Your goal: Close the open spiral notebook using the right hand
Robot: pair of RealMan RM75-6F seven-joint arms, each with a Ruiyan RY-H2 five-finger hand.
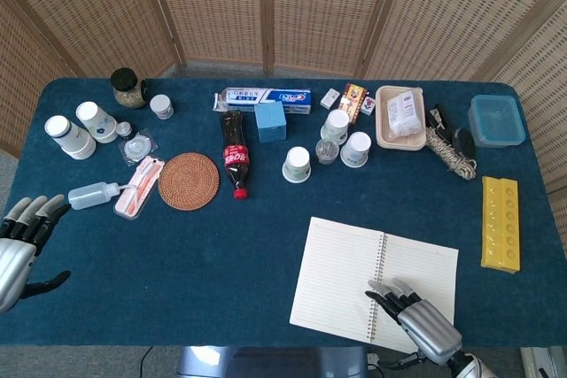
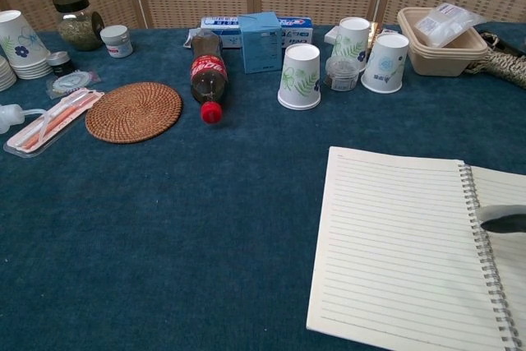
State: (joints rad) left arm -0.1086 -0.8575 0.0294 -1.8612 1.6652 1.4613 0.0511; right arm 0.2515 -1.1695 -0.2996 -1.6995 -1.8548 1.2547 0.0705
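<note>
Looking at the lower right of the head view, I see the spiral notebook (image 1: 372,278) lying fully open and flat on the blue table (image 1: 221,254), both lined pages facing up, so I judge the closing has not begun. My right hand (image 1: 423,320) hovers palm down above the right-hand page near its lower edge, fingers extended side by side with their tips near the spiral binding (image 1: 377,285), holding nothing. In the chest view only a dark fingertip (image 2: 503,223) shows at the right edge. What remains is everything: lifting one page and folding it across. My left hand (image 1: 19,241) waits off the table's lower left corner, fingers loosely apart and empty.
</note>
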